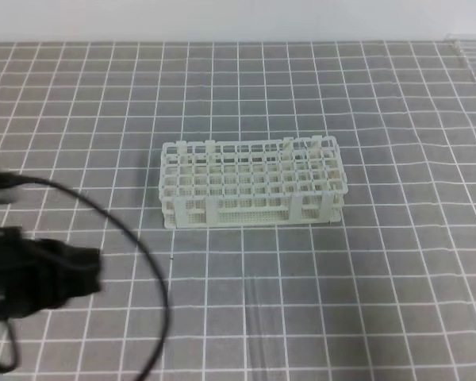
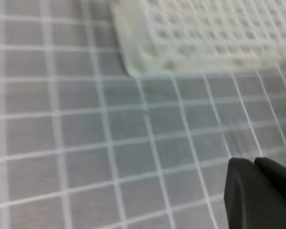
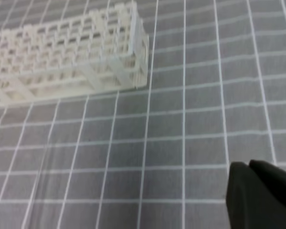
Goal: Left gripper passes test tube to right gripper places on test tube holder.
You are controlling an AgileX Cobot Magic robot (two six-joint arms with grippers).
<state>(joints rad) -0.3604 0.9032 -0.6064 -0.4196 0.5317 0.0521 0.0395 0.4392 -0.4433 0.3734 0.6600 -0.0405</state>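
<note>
My left gripper [image 1: 83,274] is hanging low at the left, jaws clenched on nothing. My right gripper [image 3: 250,167] is clenched too. The test tube [image 1: 255,325] is lying flat on the gray checked counter [image 1: 397,262], in front of the white test tube holder [image 1: 252,182]. No writing is showing.

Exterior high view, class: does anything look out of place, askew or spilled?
Only one thing: the slim clear test tube lies flat on the grey gridded mat, in front of the white lattice rack, not standing in it. The rack sits upright; nothing spilled.
</note>
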